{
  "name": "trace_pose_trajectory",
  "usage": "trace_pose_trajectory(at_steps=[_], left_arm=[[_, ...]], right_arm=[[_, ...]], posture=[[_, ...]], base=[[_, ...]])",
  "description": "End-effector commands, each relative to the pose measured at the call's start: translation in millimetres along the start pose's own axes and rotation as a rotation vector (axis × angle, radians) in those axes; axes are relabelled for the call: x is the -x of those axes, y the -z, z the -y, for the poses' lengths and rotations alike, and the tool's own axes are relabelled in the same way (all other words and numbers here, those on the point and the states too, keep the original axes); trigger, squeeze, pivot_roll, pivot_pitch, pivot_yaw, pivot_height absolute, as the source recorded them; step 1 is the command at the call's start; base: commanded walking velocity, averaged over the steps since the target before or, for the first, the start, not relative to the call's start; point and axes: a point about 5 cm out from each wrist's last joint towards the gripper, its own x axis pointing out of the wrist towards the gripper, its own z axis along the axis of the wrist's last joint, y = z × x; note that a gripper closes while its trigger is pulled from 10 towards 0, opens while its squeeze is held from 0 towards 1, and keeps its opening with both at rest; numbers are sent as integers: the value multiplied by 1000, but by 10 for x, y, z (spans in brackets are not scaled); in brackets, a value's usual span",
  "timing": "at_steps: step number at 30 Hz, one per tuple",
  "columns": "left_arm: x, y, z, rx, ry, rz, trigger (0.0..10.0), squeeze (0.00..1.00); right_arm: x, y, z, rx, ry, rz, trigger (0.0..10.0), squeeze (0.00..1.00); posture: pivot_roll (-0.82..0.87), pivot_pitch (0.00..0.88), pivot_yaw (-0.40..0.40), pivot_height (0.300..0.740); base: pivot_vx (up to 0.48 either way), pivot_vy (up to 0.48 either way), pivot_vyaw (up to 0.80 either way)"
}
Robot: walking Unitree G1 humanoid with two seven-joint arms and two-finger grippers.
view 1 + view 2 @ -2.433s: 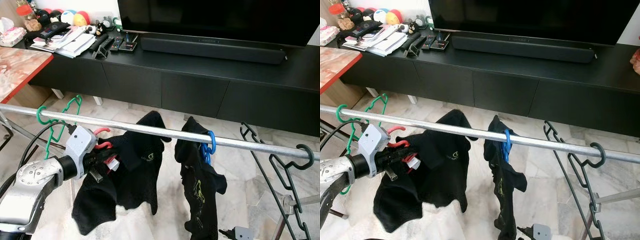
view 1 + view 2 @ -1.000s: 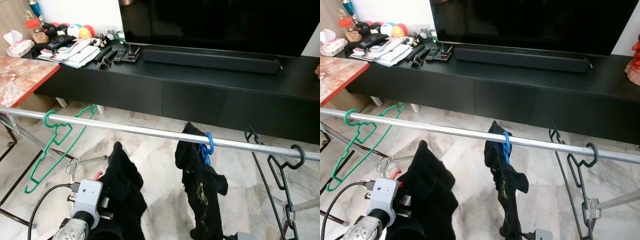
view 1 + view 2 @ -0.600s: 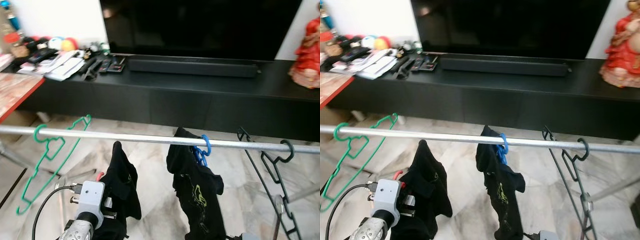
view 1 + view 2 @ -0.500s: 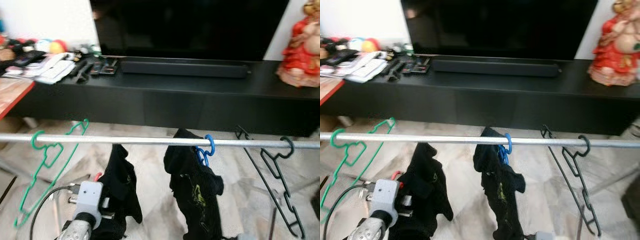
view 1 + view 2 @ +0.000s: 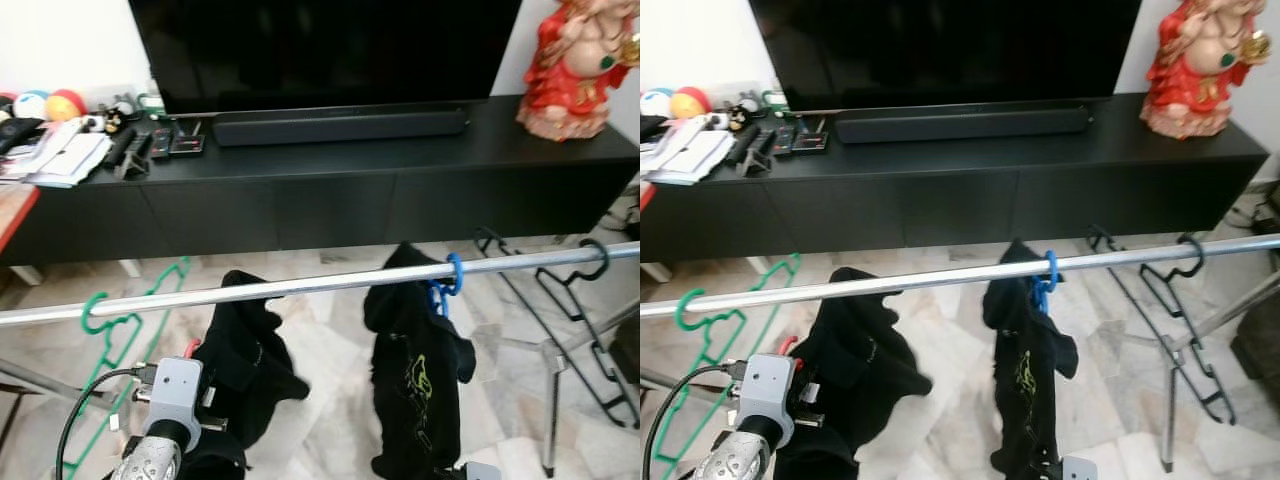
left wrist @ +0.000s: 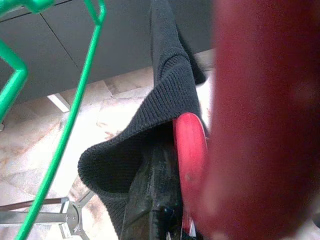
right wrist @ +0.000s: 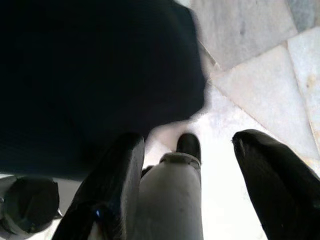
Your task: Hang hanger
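Left hand grips red hanger below rail, beside green hanger.

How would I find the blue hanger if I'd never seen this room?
Look at the long silver rail in front of the black TV cabinet. Near its middle, a blue hanger hooks over it, carrying a black shirt. The neighbouring hangers are green and black, both bare.

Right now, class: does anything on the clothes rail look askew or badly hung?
Yes. The black T-shirt on the blue hanger hangs bunched in a narrow twisted column instead of spread, but the metal rail is level.
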Motion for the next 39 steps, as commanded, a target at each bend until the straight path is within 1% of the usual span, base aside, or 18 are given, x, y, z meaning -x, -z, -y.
trace_pose_trajectory(at_steps=[1, 11, 39], left_arm=[[5, -59, -17, -8, -8, 34, 10000, 0], [24, -62, -29, -1, -12, 33, 10000, 0], [26, -83, -23, 13, -18, 39, 10000, 0]], right_arm=[[11, 28, 41, -6, 14, -9, 10000, 0], [9, 25, 34, -15, 18, -7, 10000, 0], [8, 11, 41, -15, 23, -1, 10000, 0]], posture=[[20, 166, 63, 740], [26, 175, 65, 740], [24, 187, 61, 740]], base=[[0, 0, 0], [0, 0, 0], [-280, 0, 0]])
